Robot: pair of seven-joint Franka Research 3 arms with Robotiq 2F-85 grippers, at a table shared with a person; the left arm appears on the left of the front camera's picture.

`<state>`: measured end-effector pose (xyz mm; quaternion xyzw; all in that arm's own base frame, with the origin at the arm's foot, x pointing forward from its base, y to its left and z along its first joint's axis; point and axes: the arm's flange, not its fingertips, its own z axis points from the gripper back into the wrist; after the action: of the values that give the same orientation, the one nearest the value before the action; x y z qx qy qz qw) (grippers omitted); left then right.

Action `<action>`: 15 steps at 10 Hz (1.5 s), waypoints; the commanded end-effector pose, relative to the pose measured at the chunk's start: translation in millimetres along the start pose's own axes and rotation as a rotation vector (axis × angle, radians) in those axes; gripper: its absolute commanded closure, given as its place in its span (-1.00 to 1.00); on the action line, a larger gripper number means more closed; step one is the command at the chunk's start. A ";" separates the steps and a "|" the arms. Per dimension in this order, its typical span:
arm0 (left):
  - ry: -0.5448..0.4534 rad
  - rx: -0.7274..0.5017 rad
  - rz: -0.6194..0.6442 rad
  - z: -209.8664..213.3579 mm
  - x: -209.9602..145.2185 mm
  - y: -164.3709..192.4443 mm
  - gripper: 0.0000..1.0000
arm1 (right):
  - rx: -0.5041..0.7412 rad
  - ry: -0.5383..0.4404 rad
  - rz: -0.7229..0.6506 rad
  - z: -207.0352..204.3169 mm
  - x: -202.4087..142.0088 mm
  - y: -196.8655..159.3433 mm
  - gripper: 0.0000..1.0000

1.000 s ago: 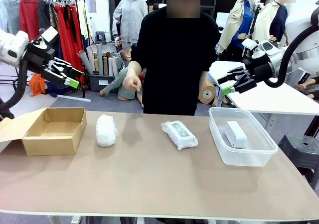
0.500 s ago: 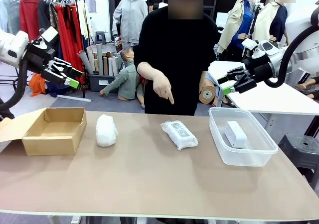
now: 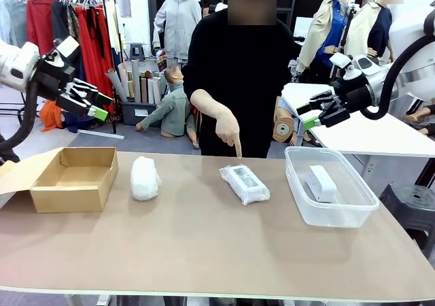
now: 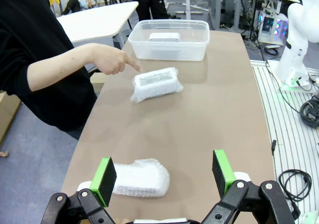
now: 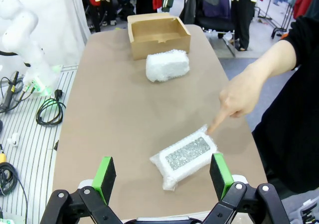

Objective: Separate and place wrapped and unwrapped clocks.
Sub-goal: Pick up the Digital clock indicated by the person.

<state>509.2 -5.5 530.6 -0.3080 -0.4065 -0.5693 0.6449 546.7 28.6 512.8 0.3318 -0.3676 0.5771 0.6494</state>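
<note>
On the desk [image 3: 204, 245], the labelled plastic bundle [image 3: 245, 183] lies just left of the clear tub [image 3: 297, 183], and the bubble-wrap bundle [image 3: 144, 177] lies farther left. The bare clock [image 3: 321, 183] sits inside the tub. The person's finger [image 3: 237, 146] has just dropped onto the labelled bundle, likely marking it next. Above, the robot's left hand [image 3: 103, 107] and right hand [image 3: 306, 115] hang wide, empty.
</note>
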 end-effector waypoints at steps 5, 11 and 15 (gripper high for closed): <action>-0.002 -0.002 -0.006 0.0 1.8 -0.8 -1.00 | -0.002 0.001 0.002 0.9 0.7 0.3 -1.00; 0.145 -0.015 0.107 -23.7 30.4 -1.8 -1.00 | -0.002 0.001 0.002 0.9 0.7 0.3 -1.00; 0.163 0.223 0.193 -53.7 79.5 -15.6 -1.00 | -0.002 0.001 0.002 0.9 0.7 0.3 -1.00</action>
<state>511.5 -83.5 571.5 -0.2444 -0.3698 -0.5065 0.7396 546.7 28.5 512.7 0.3318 -0.3676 0.5770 0.6495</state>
